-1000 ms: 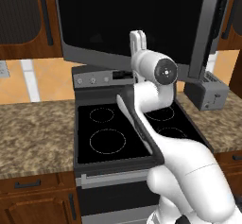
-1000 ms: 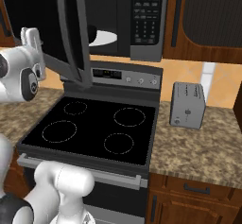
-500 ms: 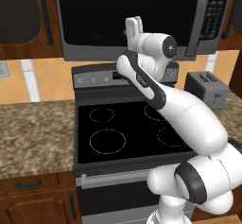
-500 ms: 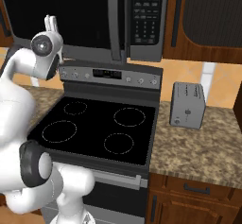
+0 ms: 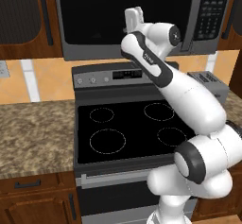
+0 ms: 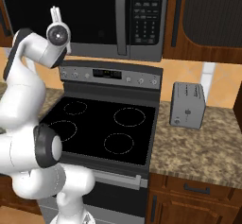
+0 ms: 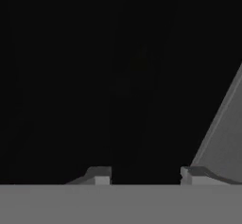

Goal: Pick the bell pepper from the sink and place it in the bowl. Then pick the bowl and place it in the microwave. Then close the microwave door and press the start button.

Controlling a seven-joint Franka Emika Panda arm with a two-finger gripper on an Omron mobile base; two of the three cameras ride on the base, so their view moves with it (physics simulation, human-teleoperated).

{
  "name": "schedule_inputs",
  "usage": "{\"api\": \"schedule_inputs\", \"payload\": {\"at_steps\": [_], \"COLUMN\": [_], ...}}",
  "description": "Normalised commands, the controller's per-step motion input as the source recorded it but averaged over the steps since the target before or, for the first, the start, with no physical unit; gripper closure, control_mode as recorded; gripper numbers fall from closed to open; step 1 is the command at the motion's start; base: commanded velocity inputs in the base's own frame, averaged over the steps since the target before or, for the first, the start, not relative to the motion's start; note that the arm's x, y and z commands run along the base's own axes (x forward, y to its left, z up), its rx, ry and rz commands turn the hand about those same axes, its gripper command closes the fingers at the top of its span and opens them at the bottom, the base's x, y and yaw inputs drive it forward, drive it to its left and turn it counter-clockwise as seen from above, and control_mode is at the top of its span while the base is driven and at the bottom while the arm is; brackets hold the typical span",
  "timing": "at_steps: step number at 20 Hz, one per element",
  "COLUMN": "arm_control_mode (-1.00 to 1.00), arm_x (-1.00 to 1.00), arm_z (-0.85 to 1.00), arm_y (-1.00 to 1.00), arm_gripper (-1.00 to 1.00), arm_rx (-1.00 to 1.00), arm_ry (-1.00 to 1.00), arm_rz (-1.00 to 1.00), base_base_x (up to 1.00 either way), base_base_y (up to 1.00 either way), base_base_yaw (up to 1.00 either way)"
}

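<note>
Microwave door (image 5: 127,17) appears shut. Claw (image 5: 134,19) is held against its window, fingers apart, empty. Next: claw to be shifted to keypad (image 6: 144,12), start pressed.

no text, label, brand or number can be read anywhere. the microwave (image 6: 85,17) carries a keypad strip (image 6: 145,16) on its right side with rows of small pale marks, and a small display above them, but the marks are too blurred to make out as letters or digits. the same keypad (image 5: 211,14) appears in the left base view, equally unreadable. the stove's control panel (image 6: 111,74) has a dark display window (image 6: 106,73) with faint light specks that do not resolve into figures. the toaster (image 6: 187,105) shows tiny dark dots on its front, no legible lettering. the hand view is nearly all dark, with no writing.
</note>
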Motion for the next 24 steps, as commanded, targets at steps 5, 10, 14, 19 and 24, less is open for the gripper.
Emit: {"api": "schedule_inputs", "payload": {"at_steps": [5, 10, 14, 19, 24], "arm_control_mode": [-1.00, -1.00, -1.00, -1.00, -1.00], "arm_x": [-0.72, -1.00, -0.77, -0.29, -0.06], "arm_z": [0.00, 0.00, 0.00, 0.00, 0.00], "arm_y": [-0.59, -0.90, -0.95, -1.00, -1.00], "arm_gripper": [-1.00, -1.00, -1.00, -1.00, -1.00], "arm_rx": [0.02, 0.07, 0.03, 0.01, 0.04], "arm_ry": [-0.02, -0.03, 0.04, 0.07, 0.04], "arm_rz": [0.00, 0.00, -0.07, -0.08, -0.02], "base_base_x": [0.00, 0.00, 0.00, 0.00, 0.00], "base_base_y": [0.00, 0.00, 0.00, 0.00, 0.00], "base_base_yaw": [0.00, 0.00, 0.00, 0.00, 0.00]}}
